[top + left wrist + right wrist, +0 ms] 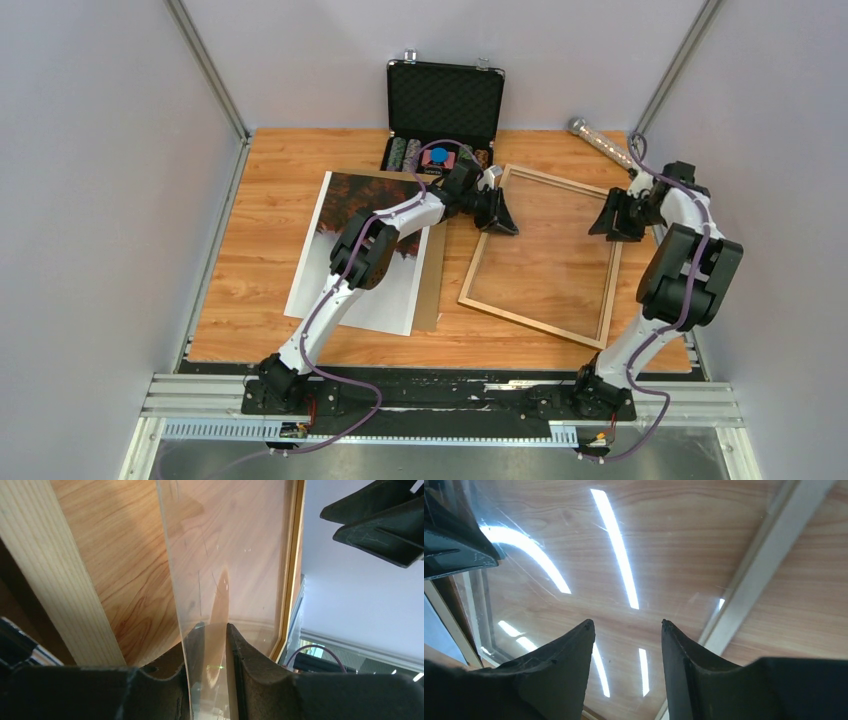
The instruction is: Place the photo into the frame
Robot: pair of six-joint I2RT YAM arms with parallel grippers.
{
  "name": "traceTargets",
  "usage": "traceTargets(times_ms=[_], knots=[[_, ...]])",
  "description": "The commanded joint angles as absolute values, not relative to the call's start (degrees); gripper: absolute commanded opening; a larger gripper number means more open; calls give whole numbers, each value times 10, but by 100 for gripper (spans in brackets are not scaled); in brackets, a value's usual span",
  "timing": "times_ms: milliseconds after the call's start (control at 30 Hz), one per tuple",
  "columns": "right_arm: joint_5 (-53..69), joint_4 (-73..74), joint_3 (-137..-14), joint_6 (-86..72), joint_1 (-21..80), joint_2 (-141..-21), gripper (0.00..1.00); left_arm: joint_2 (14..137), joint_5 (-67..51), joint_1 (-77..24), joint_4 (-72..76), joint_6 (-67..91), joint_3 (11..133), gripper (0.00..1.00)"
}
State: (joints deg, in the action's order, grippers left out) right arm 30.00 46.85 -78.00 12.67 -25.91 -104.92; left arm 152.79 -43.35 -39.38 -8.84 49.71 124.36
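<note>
The photo (372,262) lies flat at the left middle, autumn trees at its far end. The frame (480,300) lies tilted to its right, on the table. My left gripper (497,213) is at the frame's far left corner. In the left wrist view its fingers (260,680) stand on either side of the clear pane (235,550), part open around its edge. That edge is away from the pale rail (60,580). My right gripper (612,218) hovers open and empty over the pane (649,540), just inside the right rail (754,575).
An open black poker-chip case (445,100) with chips (415,155) stands at the back, just behind the left gripper. A silver tube (600,140) lies at the back right. A brown backing panel (433,290) shows under the photo's right edge. Grey walls close both sides.
</note>
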Motion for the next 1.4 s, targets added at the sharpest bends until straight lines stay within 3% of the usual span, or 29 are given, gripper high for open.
traceTargets(times_ms=[0, 567, 1367], knots=[[279, 449, -799, 109, -214, -1020, 51, 1552, -393, -402, -192, 451, 1221, 31], [260, 395, -831, 114, -66, -1095, 50, 1552, -391, -402, -203, 446, 1227, 31], [240, 366, -809, 111, -47, -1138, 49, 1554, -391, -402, -207, 441, 1230, 31]])
